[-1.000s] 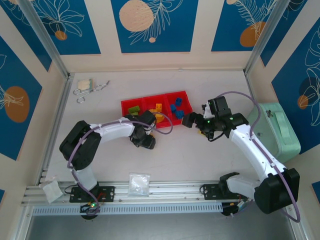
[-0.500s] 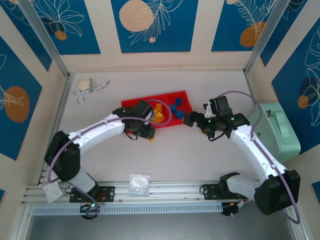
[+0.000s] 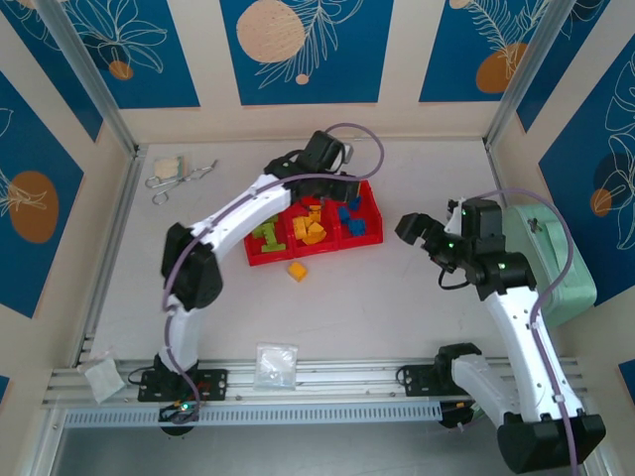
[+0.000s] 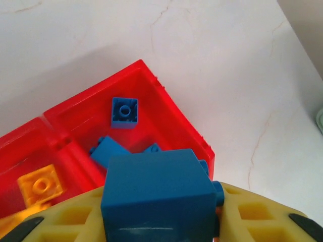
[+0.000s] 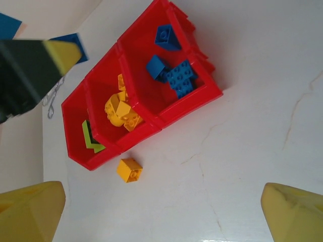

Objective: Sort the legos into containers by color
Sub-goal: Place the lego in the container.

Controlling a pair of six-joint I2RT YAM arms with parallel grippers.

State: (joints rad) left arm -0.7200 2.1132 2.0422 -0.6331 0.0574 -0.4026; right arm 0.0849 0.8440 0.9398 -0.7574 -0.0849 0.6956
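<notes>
Brick (image 4: 156, 196): blue, being clamped by left gripper (image 4: 159, 224) above red tray (image 4: 176, 116) (blue compartment).
Right gripper (image 5: 161, 212): being held wide open, empty.

The left arm (image 3: 233, 213) and the right arm (image 3: 521, 317) are white tubular links joined by bulky black housings, each trailed by a lilac cable (image 3: 347, 134). Small green lights (image 3: 451, 237) glow on the right arm's wrist and the left base (image 3: 182, 407). On the left gripper (image 4: 159, 227) the fingers (image 4: 252, 214) are yellow with recessed pockets and black ends; the right gripper (image 5: 162, 201) has plain yellow fingers (image 5: 30, 209).
</notes>
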